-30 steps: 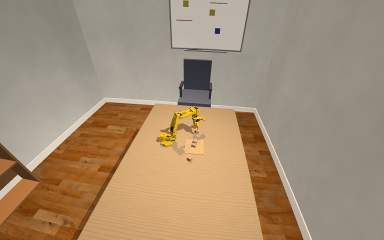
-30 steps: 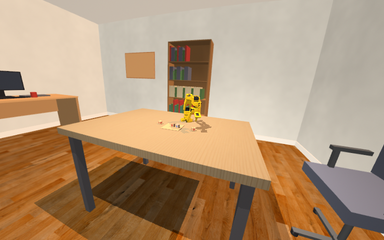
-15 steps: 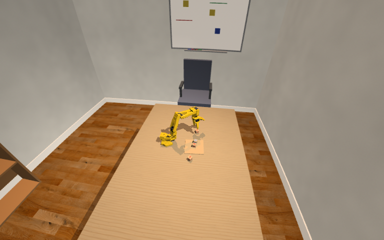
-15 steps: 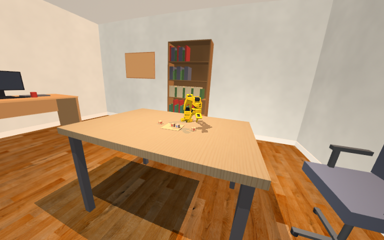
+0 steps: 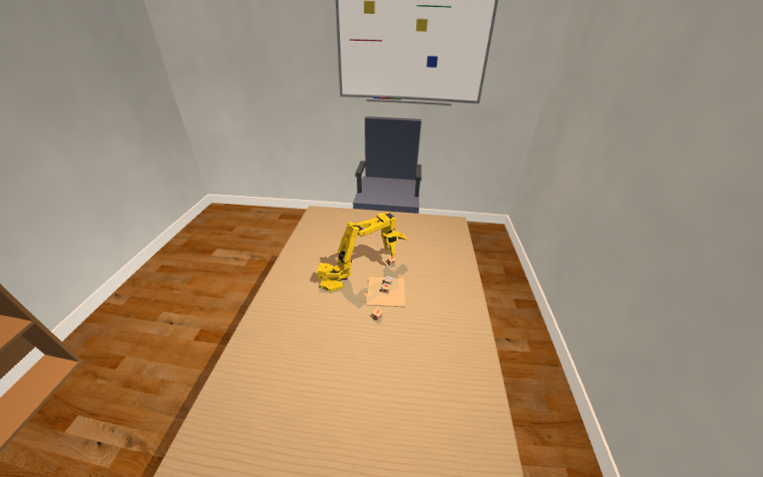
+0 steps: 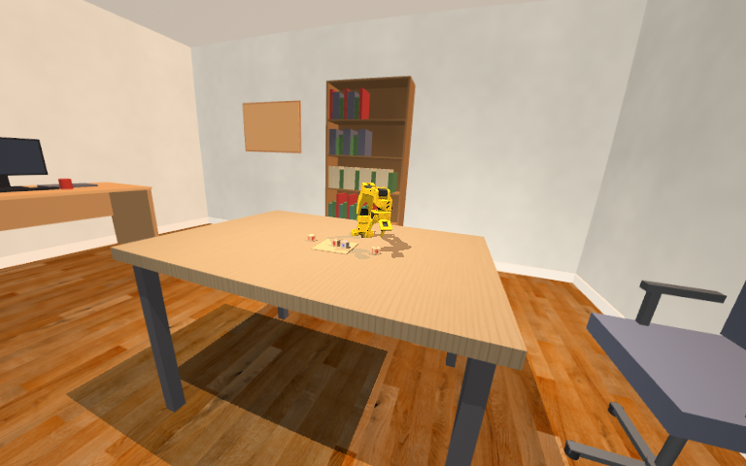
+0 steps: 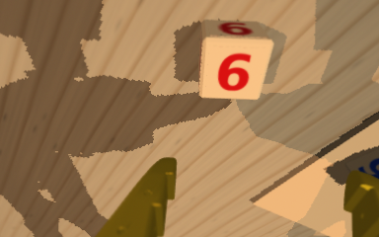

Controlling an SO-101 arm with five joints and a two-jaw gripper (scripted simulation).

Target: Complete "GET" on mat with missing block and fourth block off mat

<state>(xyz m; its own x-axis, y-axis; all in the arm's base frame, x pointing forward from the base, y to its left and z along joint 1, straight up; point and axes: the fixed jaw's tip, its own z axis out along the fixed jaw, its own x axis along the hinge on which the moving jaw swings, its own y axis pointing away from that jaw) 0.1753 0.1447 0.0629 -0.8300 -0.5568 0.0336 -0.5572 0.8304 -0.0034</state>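
Observation:
A pale cube with a red "6" on its top face lies on the bare table, off the mat. My gripper hangs just above and short of it, with its yellow fingers apart and nothing between them. The tan mat lies beside this cube and bears two blocks. One of them shows a blue mark at the right edge of the wrist view. A fourth block lies off the mat on its other side.
The arm's base stands on the table next to the mat. A grey chair stands past the table's far end. A bookcase stands behind the arm.

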